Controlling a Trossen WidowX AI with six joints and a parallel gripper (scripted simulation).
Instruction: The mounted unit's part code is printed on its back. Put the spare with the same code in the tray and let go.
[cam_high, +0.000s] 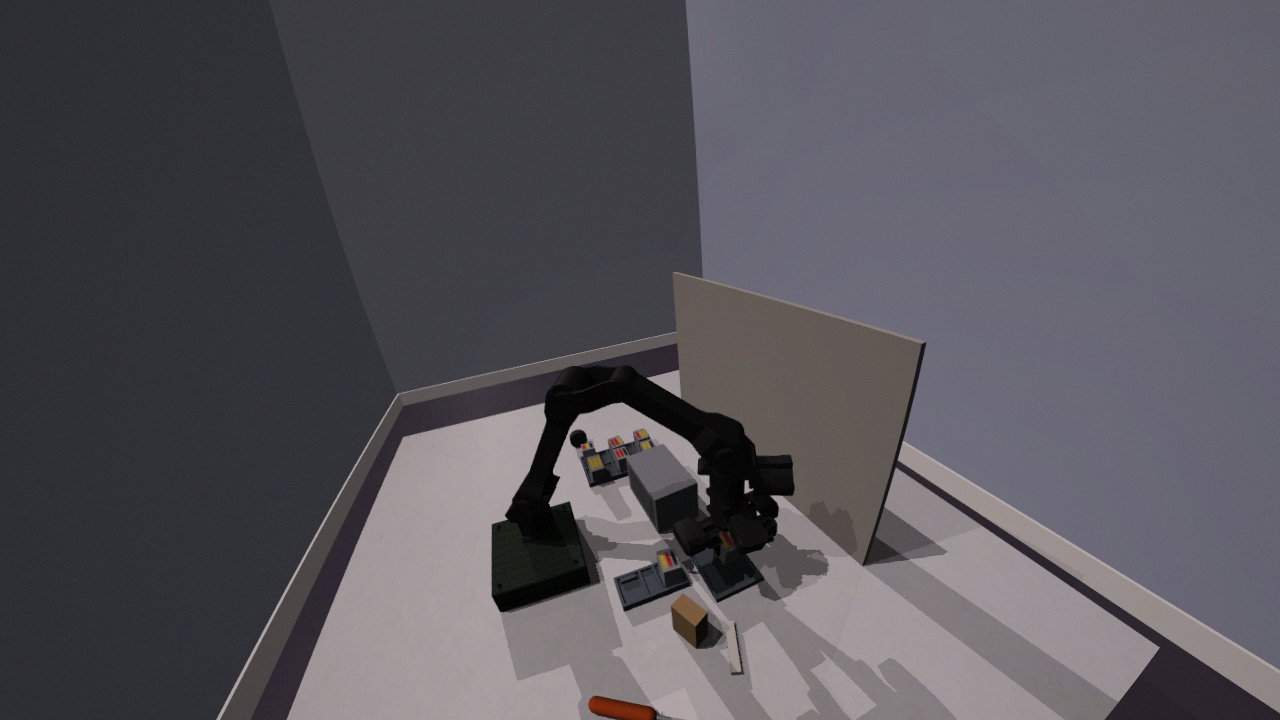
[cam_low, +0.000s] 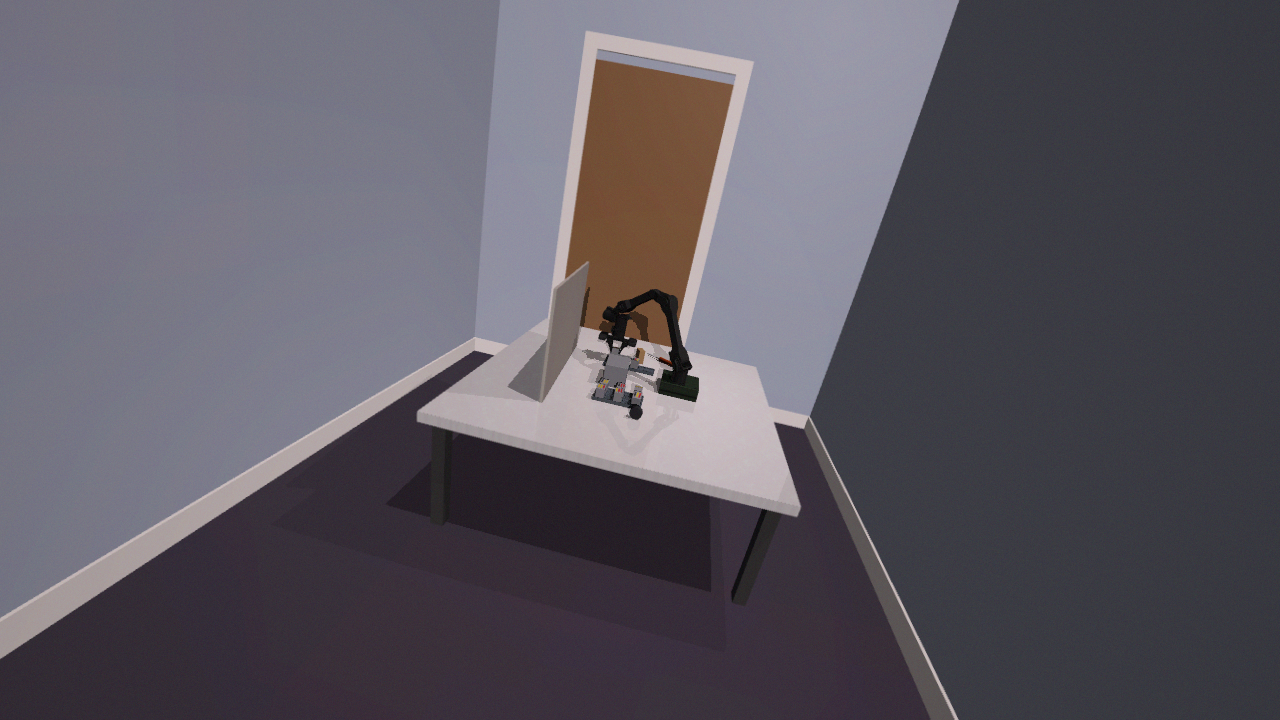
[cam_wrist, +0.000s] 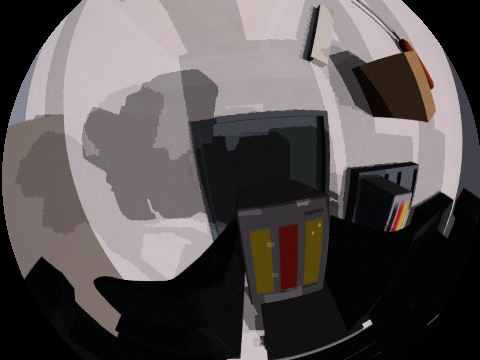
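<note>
Spare held over the tray

At left the base stands; a second spare sits in its holder; right of it the gripper, jaws clamped on the yellow-red-yellow spare, hangs above the dark tray.

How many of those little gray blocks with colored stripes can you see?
5. One is gripped in the pincer above the dark tray; one stands in the holder beside it; three sit in a row behind the gray box. Others may be hidden.
</note>
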